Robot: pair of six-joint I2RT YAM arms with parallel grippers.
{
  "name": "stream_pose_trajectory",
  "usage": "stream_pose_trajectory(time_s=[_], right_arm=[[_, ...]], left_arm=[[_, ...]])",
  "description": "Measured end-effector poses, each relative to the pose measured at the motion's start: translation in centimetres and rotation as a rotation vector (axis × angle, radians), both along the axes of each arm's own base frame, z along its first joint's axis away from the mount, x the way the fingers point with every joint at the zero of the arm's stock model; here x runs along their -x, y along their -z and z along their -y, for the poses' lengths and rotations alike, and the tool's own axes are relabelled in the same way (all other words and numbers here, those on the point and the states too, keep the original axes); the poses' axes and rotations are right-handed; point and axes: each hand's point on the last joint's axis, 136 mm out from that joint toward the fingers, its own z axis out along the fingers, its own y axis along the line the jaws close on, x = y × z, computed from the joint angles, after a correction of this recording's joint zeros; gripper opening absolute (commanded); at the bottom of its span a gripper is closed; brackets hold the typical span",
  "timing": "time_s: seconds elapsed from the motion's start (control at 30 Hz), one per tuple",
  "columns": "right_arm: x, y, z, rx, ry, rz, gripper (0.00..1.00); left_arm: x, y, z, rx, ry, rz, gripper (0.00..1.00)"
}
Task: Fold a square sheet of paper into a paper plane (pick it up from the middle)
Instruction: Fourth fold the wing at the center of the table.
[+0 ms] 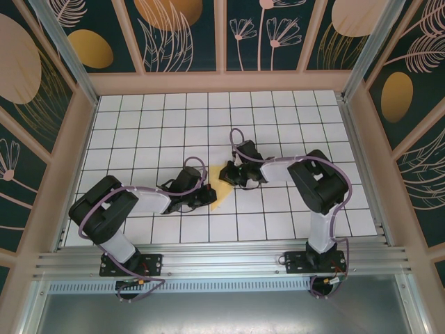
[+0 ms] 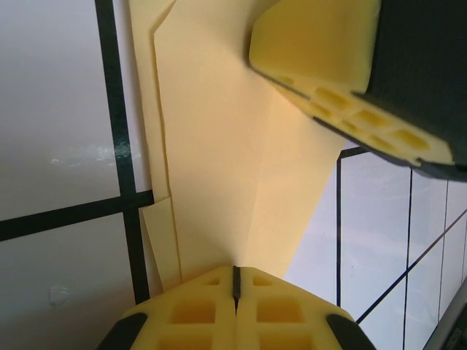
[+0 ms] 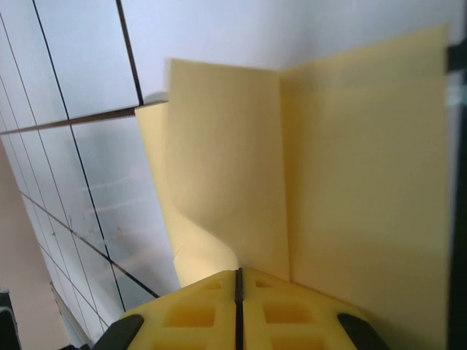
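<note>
The left hand (image 2: 235, 286) has its yellow pads pressed together on one edge of the yellow sheet of paper (image 2: 219, 146). The right hand (image 3: 237, 281) is slightly open at another edge. The sheet, creased and partly folded, is between the two hands near the middle of the white gridded surface (image 1: 278, 118). I can't tell whether its lower corner touches the tiles.
</note>
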Motion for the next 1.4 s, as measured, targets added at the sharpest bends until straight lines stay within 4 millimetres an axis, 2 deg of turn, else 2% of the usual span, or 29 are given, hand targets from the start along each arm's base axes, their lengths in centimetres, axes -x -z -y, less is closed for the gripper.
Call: stream_pose_trajectory(time_s=[0.43,0.8,1.07,1.4], right_arm=[[-3.1,0.0,0.9,0.036,0.046,0.016,0.12],[-4.2,0.0,0.7,0.036,0.041,-0.005,0.12],[-7.5,-0.1,2.4,0.043,0.102,0.019,0.12],[-8.4,-0.9,3.2,0.099,0.105,0.058,0.14]], left_arm=[[0.0,0.0,0.0,-0.001,0.002,0.003,0.0],[0.0,0.0,0.0,0.002,0.003,0.005,0.0],[0.0,0.0,0.0,0.003,0.003,0.006,0.0],[0.0,0.0,0.0,0.003,0.003,0.007,0.0]])
